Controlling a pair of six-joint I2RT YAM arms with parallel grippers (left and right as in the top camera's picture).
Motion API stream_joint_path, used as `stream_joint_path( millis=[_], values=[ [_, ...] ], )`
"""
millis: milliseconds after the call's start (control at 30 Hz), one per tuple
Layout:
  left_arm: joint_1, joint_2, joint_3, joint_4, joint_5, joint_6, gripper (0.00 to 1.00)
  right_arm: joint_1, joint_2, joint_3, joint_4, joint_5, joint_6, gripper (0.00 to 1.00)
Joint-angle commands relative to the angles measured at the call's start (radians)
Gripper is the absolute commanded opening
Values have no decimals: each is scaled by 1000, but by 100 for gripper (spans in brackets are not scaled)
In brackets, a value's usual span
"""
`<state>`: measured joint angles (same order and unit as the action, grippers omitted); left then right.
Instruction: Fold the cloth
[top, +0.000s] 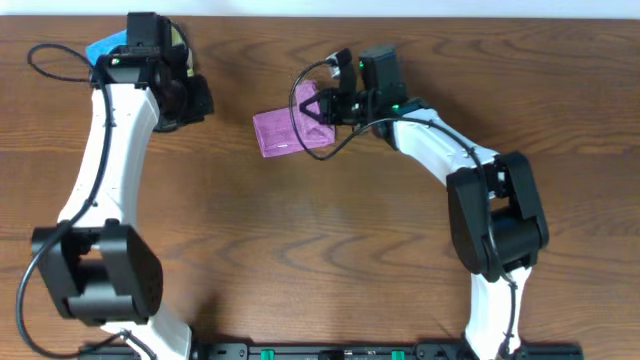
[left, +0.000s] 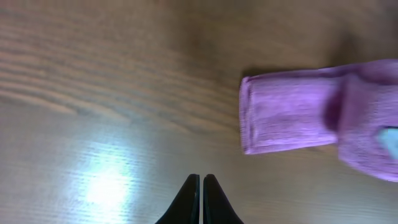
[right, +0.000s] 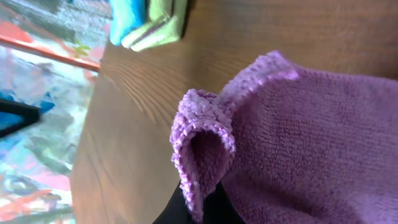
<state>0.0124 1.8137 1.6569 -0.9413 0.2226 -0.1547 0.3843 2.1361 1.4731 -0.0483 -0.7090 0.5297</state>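
- Pinching the cloth (top: 278, 133) at its 2 o'clock edge, my right gripper (top: 318, 106) is clamped on a raised lip of purple terry. The wrist view shows the hem curled into a small loop just above my fingertips (right: 219, 211).
- I hold that edge lifted so, as I judge it, the layer can be carried over the rest. The rest lies flat on the table (top: 330, 260), toward 11 o'clock from its centre, as a narrow doubled band.
- My left gripper (left: 201, 200) is clenched on nothing and hovers over bare wood at the cloth's 9 o'clock, well apart from it. I judge this leaves the fold path free.
- The blue cloth (right: 127, 17) and the yellow-green cloth (right: 160, 25) sit touching near the table's 10 o'clock corner, away from the work.
- One risk I see is the soft terry slipping from so small a bite.
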Motion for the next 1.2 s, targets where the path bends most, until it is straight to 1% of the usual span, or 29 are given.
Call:
stream_joint_path(
  millis=[0,267,433,933,967,1000,1033,1167],
  values=[
    [11,-79,-3,10,37,29,6,17,-9,5,-6,37,-48,1],
    [29,-101,-3,4,64,28,6,32,20,5,-14,59,-68,1],
    [29,-102,-3,3,93,28,6,51,55,5,32,58,-51,1],
    [29,-102,-3,7,93,28,6,75,82,5,38,110,-44,1],
    [29,-102,-3,8,93,28,6,77,85,5,38,110,-43,4],
    [29,-102,-3,8,93,28,6,78,85,5,38,110,-36,15],
    [29,-102,-3,8,93,28,6,81,85,5,50,109,-28,21],
    [29,-102,-3,16,93,28,6,94,85,5,134,68,34,29]
  ],
)
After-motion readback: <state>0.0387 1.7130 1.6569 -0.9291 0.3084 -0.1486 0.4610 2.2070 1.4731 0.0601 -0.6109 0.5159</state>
